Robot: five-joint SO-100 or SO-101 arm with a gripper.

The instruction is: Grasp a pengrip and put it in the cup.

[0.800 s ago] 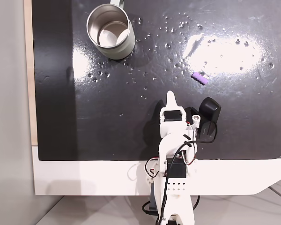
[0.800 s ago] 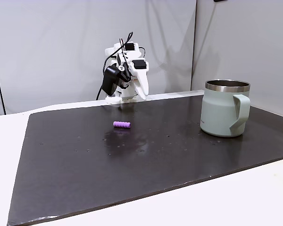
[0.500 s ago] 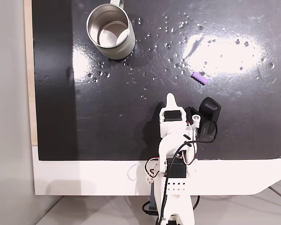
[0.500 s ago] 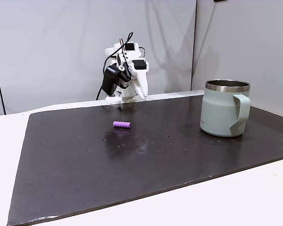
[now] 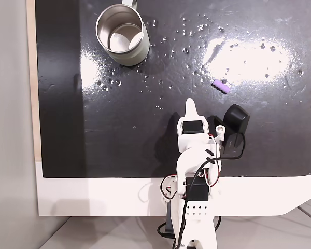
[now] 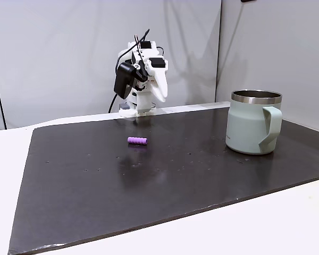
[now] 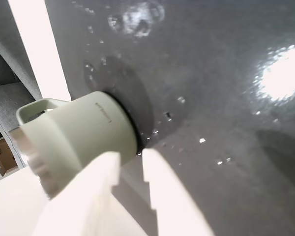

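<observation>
A white arm stands folded at the edge of a black mat [image 5: 119, 150], its gripper [image 5: 191, 106] raised off the surface and pointing toward the mat's far side in a fixed view from above. The pengrip [image 5: 221, 86] lies flat on the mat, up and to the right of the fingertips in that view, near them but clearly apart, with bare mat between. From a fixed view at table height the pengrip [image 6: 137, 141] sits in front of the arm and lower than the gripper [image 6: 160, 98], which hangs in the air beside a black camera (mounted on the wrist). The cup [image 5: 123, 35] stands upright near the mat's top left corner in the view from above, well apart from both gripper and pengrip; at table height the cup [image 6: 253, 121] is at the right, handle turned toward the viewer. In the wrist view the two pale fingers [image 7: 163, 194] show only a narrow gap between them and hold nothing, with the cup [image 7: 78, 140] looming just beyond their tips. Small dents [image 5: 189, 33] speckle the mat's glossy far half.
</observation>
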